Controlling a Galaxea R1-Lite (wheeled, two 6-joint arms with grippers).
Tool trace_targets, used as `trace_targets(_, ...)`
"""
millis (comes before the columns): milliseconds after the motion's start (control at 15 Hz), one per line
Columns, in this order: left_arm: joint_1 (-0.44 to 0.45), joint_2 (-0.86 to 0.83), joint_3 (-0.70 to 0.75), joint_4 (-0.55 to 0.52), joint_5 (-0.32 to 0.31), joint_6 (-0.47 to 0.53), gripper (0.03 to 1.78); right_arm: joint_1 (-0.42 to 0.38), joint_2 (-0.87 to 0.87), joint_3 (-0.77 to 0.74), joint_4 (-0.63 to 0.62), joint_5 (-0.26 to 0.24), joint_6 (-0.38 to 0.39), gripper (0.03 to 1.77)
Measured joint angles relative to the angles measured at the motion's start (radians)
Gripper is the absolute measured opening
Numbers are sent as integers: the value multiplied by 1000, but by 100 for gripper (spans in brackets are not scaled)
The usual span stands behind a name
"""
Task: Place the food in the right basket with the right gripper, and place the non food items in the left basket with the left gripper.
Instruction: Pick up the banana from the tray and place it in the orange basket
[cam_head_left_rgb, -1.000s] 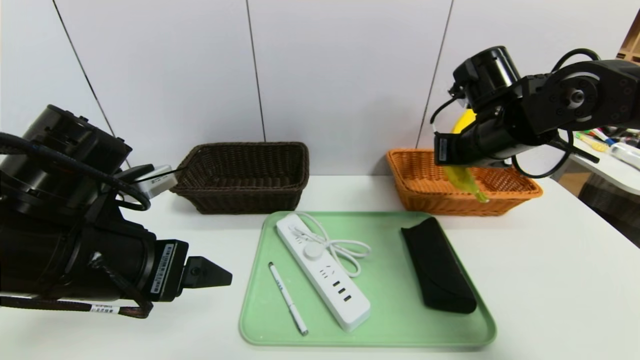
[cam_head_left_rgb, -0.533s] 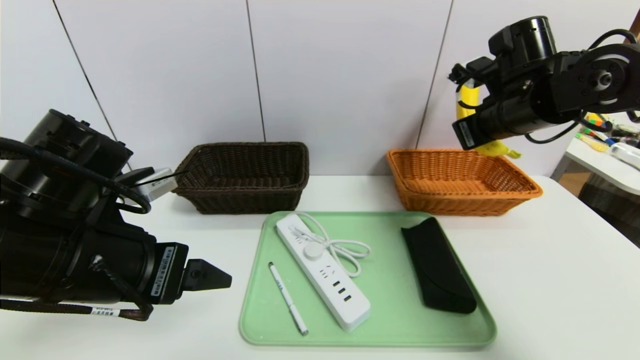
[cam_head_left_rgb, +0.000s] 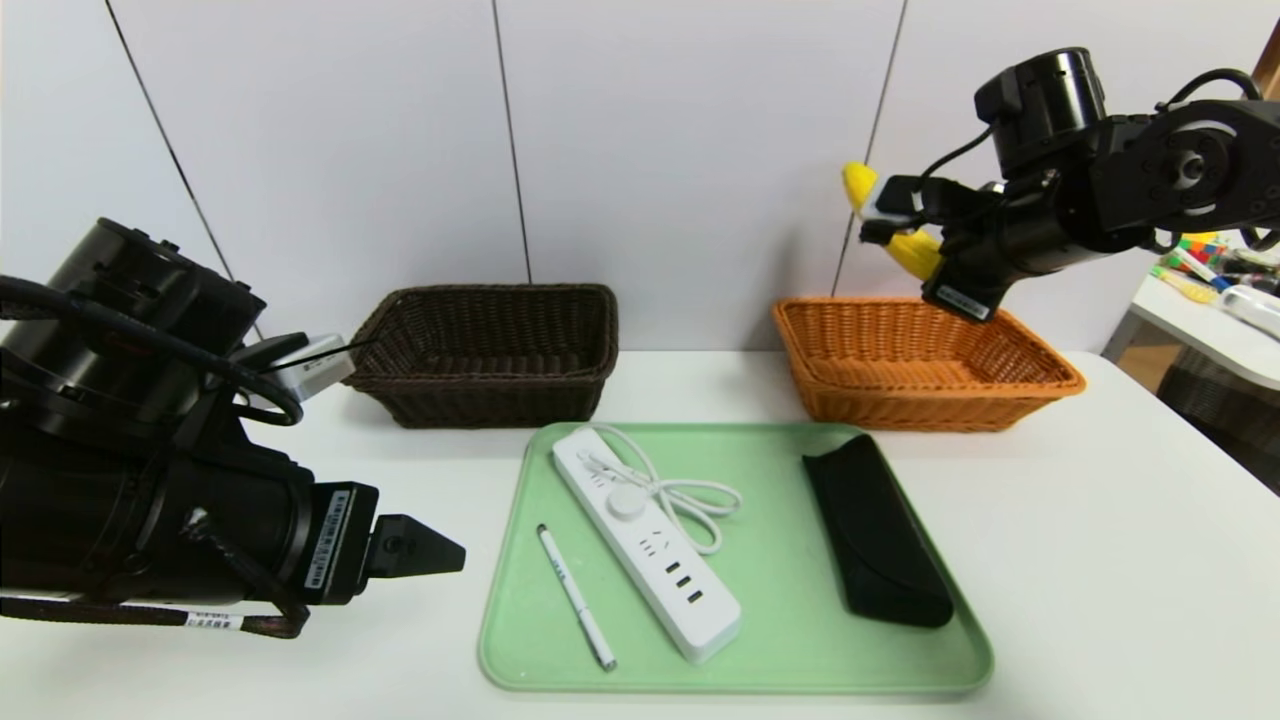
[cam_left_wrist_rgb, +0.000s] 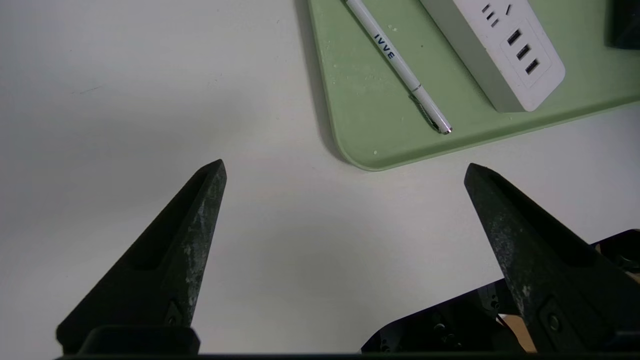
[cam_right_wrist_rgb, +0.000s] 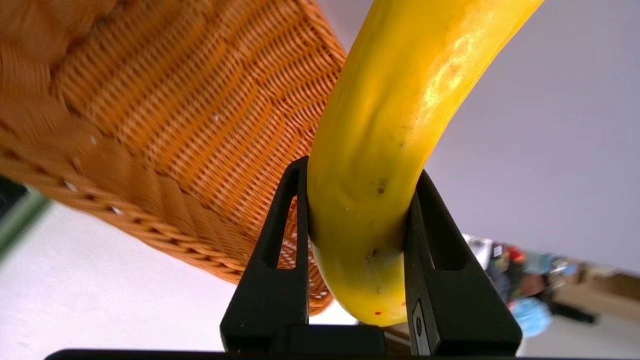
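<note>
My right gripper (cam_head_left_rgb: 893, 222) is shut on a yellow banana (cam_head_left_rgb: 912, 256) and holds it in the air above the back left rim of the orange right basket (cam_head_left_rgb: 900, 405). In the right wrist view both fingers press the banana (cam_right_wrist_rgb: 400, 100) near its lower end, with the right gripper (cam_right_wrist_rgb: 361, 170) well above the basket. On the green tray (cam_head_left_rgb: 780, 560) lie a white power strip (cam_head_left_rgb: 650, 545), a white pen (cam_head_left_rgb: 578, 598) and a black case (cam_head_left_rgb: 875, 530). The brown left basket (cam_head_left_rgb: 490, 400) stands behind. My left gripper (cam_left_wrist_rgb: 345, 166) hangs open over bare table beside the tray's corner.
The white table (cam_head_left_rgb: 1100, 560) ends at a wall just behind both baskets. A side table with colourful clutter (cam_head_left_rgb: 1215, 285) stands to the far right. The tray (cam_left_wrist_rgb: 360, 100), pen (cam_left_wrist_rgb: 400, 65) and power strip (cam_left_wrist_rgb: 500, 50) show ahead of my left gripper.
The right arm lifted the banana from low over the orange basket, then swung it left; the banana now points up and left. The left arm has not moved.
</note>
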Motion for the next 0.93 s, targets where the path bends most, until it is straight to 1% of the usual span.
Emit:
trace_targets(133, 0, 0, 3, -1, 1, -1, 169, 0, 7, 5, 5, 0, -163, 51)
trace_targets(200, 0, 1, 9, -9, 1, -1, 169, 0, 11, 8, 5, 0, -231, 51)
trace_targets(267, 0, 1, 17, -23, 0, -1, 169, -2, 17, 10, 7, 0, -290, 51)
trace_targets(333, 1, 0, 26, -32, 0, -2, 169, -10, 24, 12, 8, 1, -331, 51)
trace_targets(400, 2, 0, 33, -36, 1, -3, 169, -19, 32, 16, 9, 1, -348, 51)
trace_targets(600, 4, 0, 41, -37, 1, -3, 169, -38, 52, 51, 8, 2, -349, 51)
trace_targets(933, 4, 0, 45, -39, 0, -3, 169, -56, 92, 63, 5, 15, -343, 51)
